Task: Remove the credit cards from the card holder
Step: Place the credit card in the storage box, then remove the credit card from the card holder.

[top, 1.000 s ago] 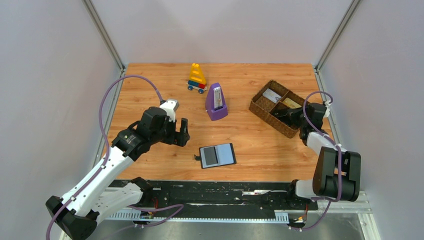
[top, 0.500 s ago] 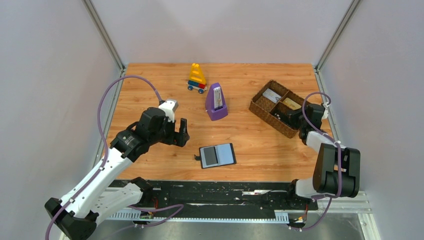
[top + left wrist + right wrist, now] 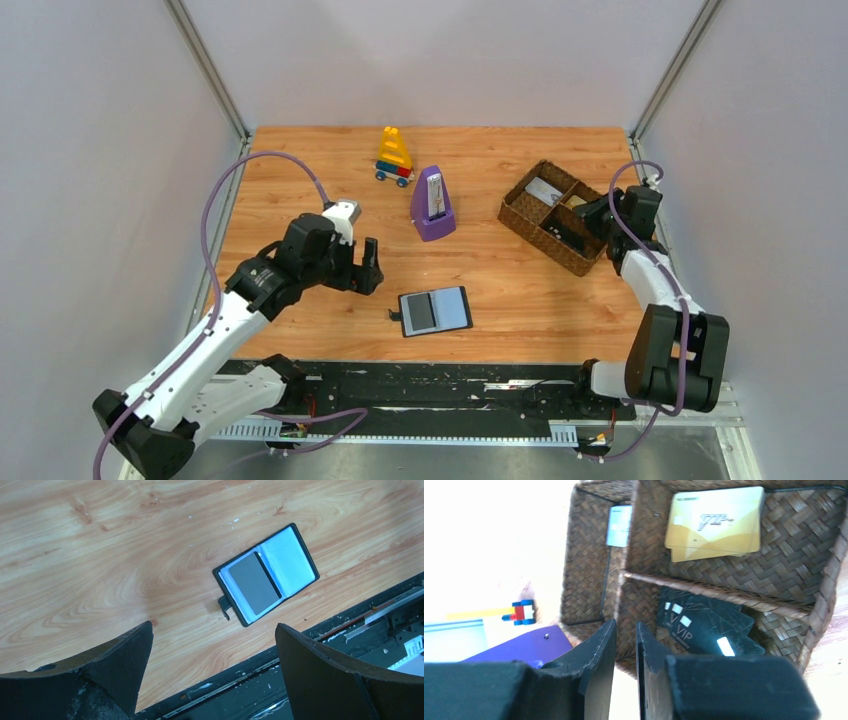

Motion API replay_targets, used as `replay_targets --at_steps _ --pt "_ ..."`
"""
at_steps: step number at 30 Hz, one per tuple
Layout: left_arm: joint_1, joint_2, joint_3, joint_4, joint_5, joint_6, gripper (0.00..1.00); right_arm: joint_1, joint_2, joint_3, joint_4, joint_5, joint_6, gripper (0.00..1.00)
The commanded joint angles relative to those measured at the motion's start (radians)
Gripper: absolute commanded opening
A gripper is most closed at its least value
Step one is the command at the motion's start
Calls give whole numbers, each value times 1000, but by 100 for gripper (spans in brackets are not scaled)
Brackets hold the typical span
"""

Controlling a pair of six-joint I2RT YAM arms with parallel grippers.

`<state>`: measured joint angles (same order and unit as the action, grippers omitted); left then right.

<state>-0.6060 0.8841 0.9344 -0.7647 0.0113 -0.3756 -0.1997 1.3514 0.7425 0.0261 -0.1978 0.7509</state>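
Card holder [image 3: 435,311] lies open and flat on the surface [image 3: 300,170], near the front edge, roughly mid-width; one panel dark grey, the other pale blue, tab sticking out on the grey side. Can't tell if a card is still inside. Credit cards sit in the brown woven tray [image 3: 589,580] at far right: yellow card [image 3: 714,524] in one compartment, black card [image 3: 704,625] in the next, pale card [image 3: 619,525] in a third. Right pincer [image 3: 625,630] above the tray, fingers nearly together with a thin gap, nothing between. Left pincer [image 3: 212,635] spread wide, empty, above the surface beside the holder, not touching. Purple metronome [image 3: 432,205] and toy block car [image 3: 394,156] stand farther back.
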Motion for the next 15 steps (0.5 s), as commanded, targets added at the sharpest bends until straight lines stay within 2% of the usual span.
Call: replay_targets --at_steps 1,7,11,15 --pt "3 66 -19 40 82 -59 100 22 -86 80 -125 -65 -94 23" --pt "4 159 -88 124 171 -131 97 113 -161 72 -196 -104 -132 25" --pt "3 226 -152 228 186 -172 94 246 -195 47 -216 -123 -150 27" --pt "2 305 -207 337 231 -193 82 414 -182 24 -215 -155 -157 27"
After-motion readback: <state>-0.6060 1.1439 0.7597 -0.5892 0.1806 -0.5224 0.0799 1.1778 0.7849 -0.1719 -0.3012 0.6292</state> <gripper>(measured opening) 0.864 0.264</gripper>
